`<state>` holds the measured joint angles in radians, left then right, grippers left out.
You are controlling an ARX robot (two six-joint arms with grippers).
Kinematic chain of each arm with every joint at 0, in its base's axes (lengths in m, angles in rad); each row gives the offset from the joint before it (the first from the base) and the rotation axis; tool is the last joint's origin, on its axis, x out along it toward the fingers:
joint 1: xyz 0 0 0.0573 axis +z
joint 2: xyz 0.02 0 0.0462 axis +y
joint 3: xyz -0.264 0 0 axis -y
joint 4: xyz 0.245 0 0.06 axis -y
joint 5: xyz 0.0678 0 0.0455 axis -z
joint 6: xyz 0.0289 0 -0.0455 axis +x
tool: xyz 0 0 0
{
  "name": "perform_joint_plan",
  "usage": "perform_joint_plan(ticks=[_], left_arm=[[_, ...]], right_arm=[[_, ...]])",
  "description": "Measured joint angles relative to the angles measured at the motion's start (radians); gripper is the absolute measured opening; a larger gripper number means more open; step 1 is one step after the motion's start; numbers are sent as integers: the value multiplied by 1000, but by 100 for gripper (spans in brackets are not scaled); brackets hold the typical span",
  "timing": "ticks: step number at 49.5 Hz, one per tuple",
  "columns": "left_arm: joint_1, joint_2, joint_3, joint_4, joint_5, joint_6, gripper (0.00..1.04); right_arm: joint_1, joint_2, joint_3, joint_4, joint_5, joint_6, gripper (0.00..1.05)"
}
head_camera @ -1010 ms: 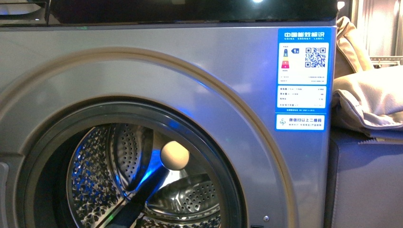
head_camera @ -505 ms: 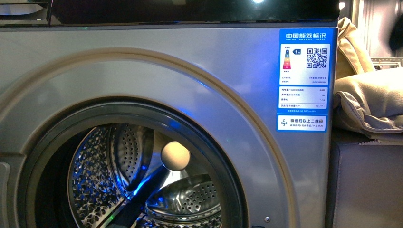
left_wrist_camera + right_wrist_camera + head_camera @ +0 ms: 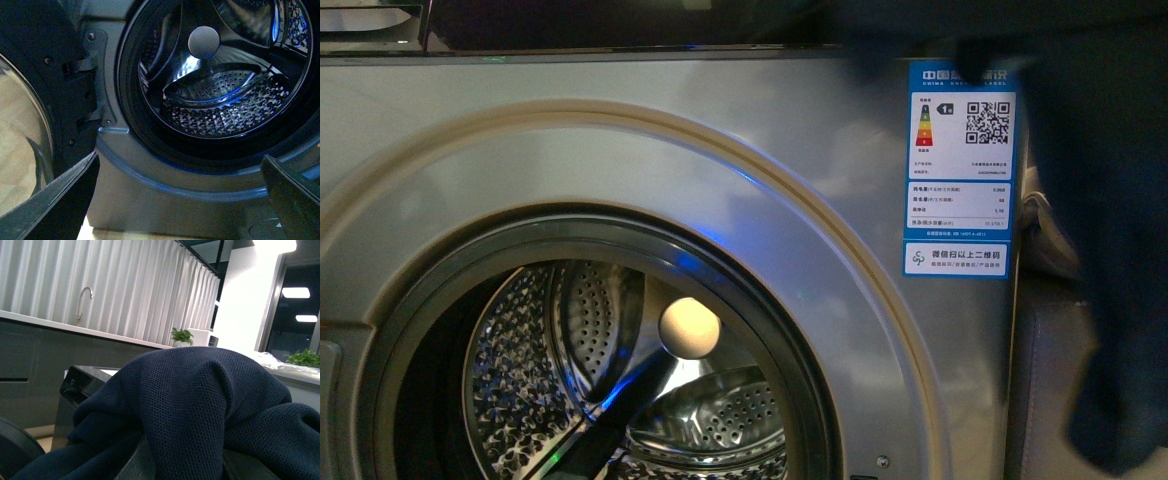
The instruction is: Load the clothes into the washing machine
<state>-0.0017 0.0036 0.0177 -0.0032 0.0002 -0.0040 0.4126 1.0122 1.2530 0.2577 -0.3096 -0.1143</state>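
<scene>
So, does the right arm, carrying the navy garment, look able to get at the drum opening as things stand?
Probably yes: the door is swung open, nothing visible blocks the drum, and the clothes hang by the washing machine at its right edge.

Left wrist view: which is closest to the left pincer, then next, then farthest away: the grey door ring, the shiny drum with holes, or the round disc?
1. Silver-grey round door ring, right in front of the left pincer.
2. Shiny perforated steel drum wall, inside the opening.
3. Pale round disc, at the drum's back.
</scene>
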Motion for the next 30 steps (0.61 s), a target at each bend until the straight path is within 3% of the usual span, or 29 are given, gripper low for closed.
perform_joint_plan(ticks=[30], left_arm=[[0,0,0,0,0,0,98]], right_arm=[[11,0,0,0,10,-18,13]])
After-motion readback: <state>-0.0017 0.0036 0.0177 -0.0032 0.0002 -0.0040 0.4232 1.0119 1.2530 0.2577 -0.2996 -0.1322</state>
